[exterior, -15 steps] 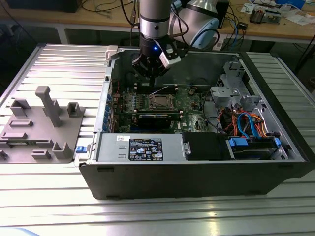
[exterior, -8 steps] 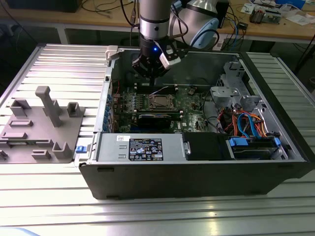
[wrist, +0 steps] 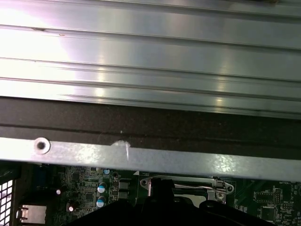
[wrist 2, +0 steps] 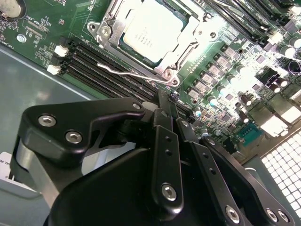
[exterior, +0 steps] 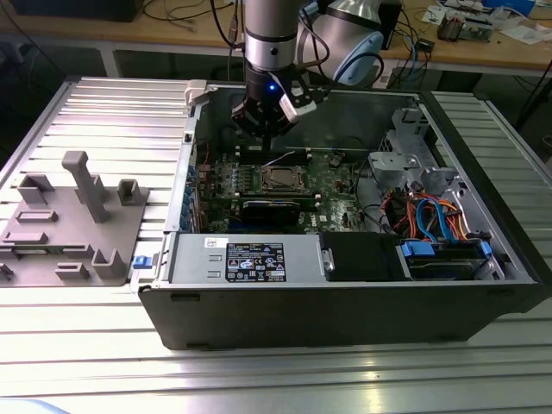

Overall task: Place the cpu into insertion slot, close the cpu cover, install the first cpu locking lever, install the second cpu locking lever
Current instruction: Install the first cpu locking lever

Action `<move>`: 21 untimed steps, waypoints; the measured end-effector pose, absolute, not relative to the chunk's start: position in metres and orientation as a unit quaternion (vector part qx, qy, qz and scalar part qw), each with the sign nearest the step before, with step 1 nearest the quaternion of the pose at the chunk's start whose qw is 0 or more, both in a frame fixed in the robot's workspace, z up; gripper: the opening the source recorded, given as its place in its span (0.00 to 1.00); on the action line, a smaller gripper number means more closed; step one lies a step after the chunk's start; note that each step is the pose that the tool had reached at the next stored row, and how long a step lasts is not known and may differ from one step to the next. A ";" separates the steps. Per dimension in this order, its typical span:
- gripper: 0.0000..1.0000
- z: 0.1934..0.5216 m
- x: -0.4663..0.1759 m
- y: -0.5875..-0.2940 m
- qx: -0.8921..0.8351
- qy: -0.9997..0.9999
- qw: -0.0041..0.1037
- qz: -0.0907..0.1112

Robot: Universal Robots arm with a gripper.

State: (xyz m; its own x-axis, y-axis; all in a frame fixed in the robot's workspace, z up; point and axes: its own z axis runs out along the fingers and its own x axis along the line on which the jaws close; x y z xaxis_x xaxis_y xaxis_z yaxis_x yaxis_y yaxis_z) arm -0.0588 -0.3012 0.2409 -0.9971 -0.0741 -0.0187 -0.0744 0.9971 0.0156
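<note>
I hold the gripper point(wrist 2: 168, 101), fingers together and empty, above the lever point(wrist 2: 134, 74), chip point(wrist 2: 153, 29) already seated upper-centre.

Your gripper point(wrist 2: 165, 101) body blocks the board beneath it in the second wrist view; fingertips look together, hard to confirm. The cpu cover point(wrist 2: 186, 35) is cut by the frame edge on the side away from the claw. In the first wrist view a metal bracket point(wrist: 188, 184) just past the claw is half hidden. In the exterior view the cpu point(exterior: 279, 178) below the claw is too small for detail.
</note>
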 end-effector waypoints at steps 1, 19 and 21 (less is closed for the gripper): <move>0.11 0.241 -0.059 -0.301 -0.037 0.999 0.009 0.008; 0.11 0.236 -0.058 -0.301 -0.039 0.999 0.009 0.008; 0.11 0.235 -0.058 -0.301 -0.039 0.999 0.009 0.008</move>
State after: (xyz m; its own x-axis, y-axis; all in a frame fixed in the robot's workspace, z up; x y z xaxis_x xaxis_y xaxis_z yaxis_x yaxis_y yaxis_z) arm -0.0584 -0.3007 0.2352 -0.9968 -0.0772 -0.0187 -0.0775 0.9969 0.0156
